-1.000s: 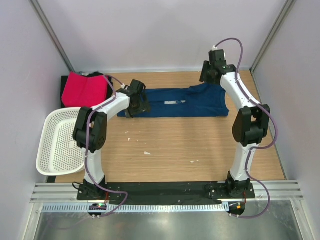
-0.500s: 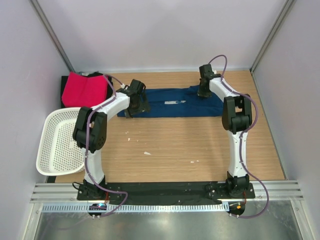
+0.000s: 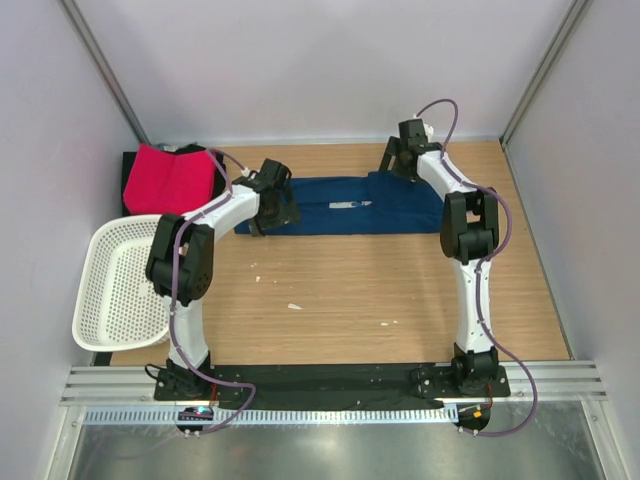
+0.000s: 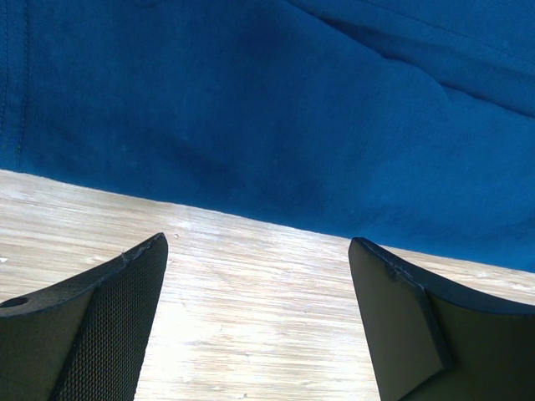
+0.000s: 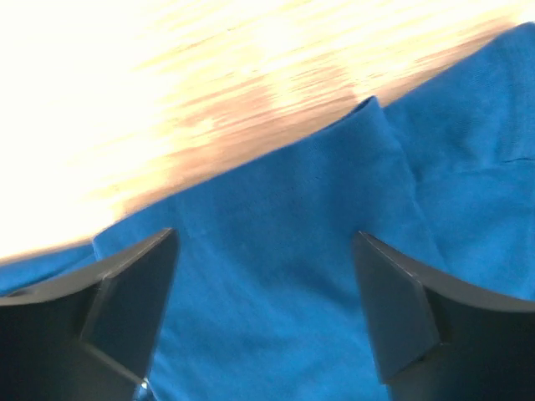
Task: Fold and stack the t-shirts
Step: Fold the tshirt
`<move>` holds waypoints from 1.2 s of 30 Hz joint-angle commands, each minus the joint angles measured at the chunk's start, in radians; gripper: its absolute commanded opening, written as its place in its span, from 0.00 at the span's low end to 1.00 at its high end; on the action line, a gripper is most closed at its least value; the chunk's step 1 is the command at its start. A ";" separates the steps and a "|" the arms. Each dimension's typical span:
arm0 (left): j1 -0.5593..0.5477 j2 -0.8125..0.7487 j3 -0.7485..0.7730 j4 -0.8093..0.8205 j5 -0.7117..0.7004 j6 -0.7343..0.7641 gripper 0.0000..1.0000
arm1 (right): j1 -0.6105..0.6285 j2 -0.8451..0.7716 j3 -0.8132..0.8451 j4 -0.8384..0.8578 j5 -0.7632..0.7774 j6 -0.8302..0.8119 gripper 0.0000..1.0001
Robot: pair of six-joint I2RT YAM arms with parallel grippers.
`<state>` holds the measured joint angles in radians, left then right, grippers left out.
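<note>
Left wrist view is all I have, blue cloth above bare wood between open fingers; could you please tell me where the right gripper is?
Observer: The right gripper hangs open over the navy t-shirt's far edge, near its right end.
Operator: Thank you; are other shirts around?
Observer: A pink-red t-shirt lies folded at the far left.
Operator: And the basket?
Observer: The white basket stands on the left, nearer the arm bases than that shirt.

Passage: open tabletop (image 3: 350, 290), near and middle, up to the navy t-shirt (image 3: 345, 205). Obstacles: white basket (image 3: 115, 285), left edge; pink-red t-shirt (image 3: 170, 178), far-left corner; back wall (image 3: 300, 70) just beyond.
</note>
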<state>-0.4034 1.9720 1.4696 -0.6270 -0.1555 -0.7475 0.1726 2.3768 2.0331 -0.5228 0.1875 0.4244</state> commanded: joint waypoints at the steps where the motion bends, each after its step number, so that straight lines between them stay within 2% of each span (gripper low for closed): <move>1: 0.005 -0.010 0.041 -0.010 0.007 0.016 0.90 | 0.001 -0.001 0.050 0.049 -0.032 -0.001 0.99; 5: 0.003 -0.019 0.032 -0.013 -0.001 0.016 0.90 | -0.001 -0.051 0.032 0.037 -0.010 -0.018 1.00; 11: 0.037 -0.036 0.063 -0.025 -0.012 0.060 0.90 | -0.012 -0.276 -0.152 0.012 0.035 -0.047 1.00; 14: 0.066 -0.022 0.141 -0.030 0.000 0.106 0.90 | -0.013 -0.376 -0.252 -0.031 0.018 -0.007 1.00; 17: 0.075 0.031 0.248 -0.028 0.028 0.212 0.90 | -0.005 -0.447 -0.423 0.035 0.001 0.049 1.00; 18: 0.075 0.050 0.273 -0.028 0.040 0.264 0.90 | -0.005 -0.453 -0.492 0.073 0.021 0.062 1.00; 21: 0.075 0.128 0.374 -0.017 0.077 0.338 0.90 | -0.005 -0.435 -0.548 0.105 0.064 0.100 1.00; 28: 0.075 0.290 0.497 0.003 0.080 0.447 0.90 | -0.008 -0.332 -0.533 0.130 0.119 0.186 1.00; 36: 0.072 0.403 0.489 -0.052 0.076 0.409 0.89 | -0.007 -0.254 -0.528 0.138 0.122 0.215 1.00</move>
<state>-0.3309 2.3470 1.9545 -0.6304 -0.0986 -0.3336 0.1665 2.0823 1.4952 -0.4145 0.2901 0.5980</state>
